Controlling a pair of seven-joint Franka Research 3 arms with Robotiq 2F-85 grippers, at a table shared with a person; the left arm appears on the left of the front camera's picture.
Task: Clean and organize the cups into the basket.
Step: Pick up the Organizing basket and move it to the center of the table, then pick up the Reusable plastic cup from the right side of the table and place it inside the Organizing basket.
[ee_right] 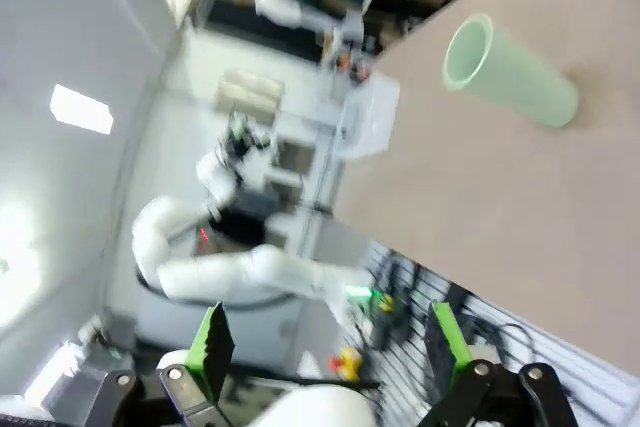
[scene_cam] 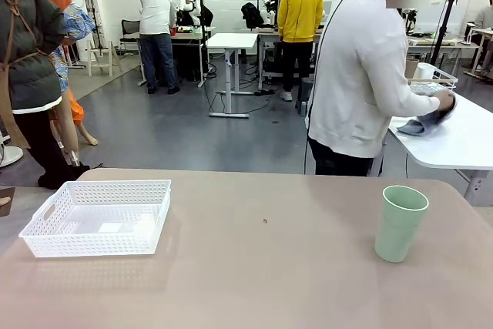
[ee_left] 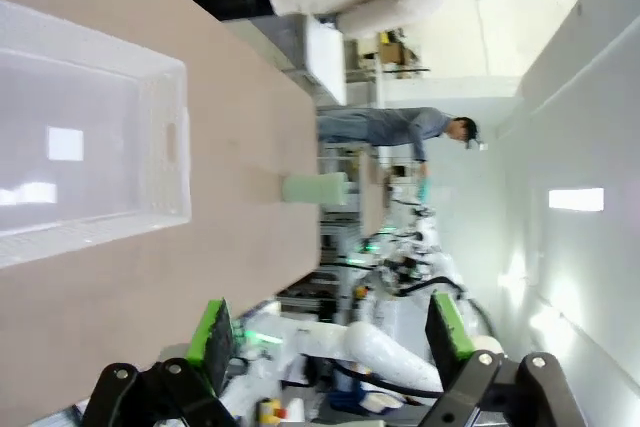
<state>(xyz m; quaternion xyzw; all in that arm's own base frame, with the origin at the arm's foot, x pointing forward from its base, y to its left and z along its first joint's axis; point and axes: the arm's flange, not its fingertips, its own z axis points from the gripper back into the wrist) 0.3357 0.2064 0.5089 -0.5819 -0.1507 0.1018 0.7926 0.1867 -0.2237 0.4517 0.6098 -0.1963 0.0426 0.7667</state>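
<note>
A pale mint green cup (scene_cam: 400, 223) stands upright at the table's right side, and I also see the cup (ee_left: 314, 188) in the left wrist view and the cup (ee_right: 510, 71) in the right wrist view. The white lattice basket (scene_cam: 46, 217) sits empty at the table's left, close under the left wrist camera as the basket (ee_left: 176, 77). My left gripper (ee_left: 327, 337) is open, with nothing between its green pads. My right gripper (ee_right: 330, 342) is open too, well away from the cup. A person in a white top stands at the far right, wiping something with a grey cloth (scene_cam: 428, 120) at a side table.
A wire basket (scene_cam: 431, 78) rests on the white side table (scene_cam: 462, 144) behind the right end. The tan tabletop (scene_cam: 262, 267) lies bare between basket and cup. Other people and tables stand farther back.
</note>
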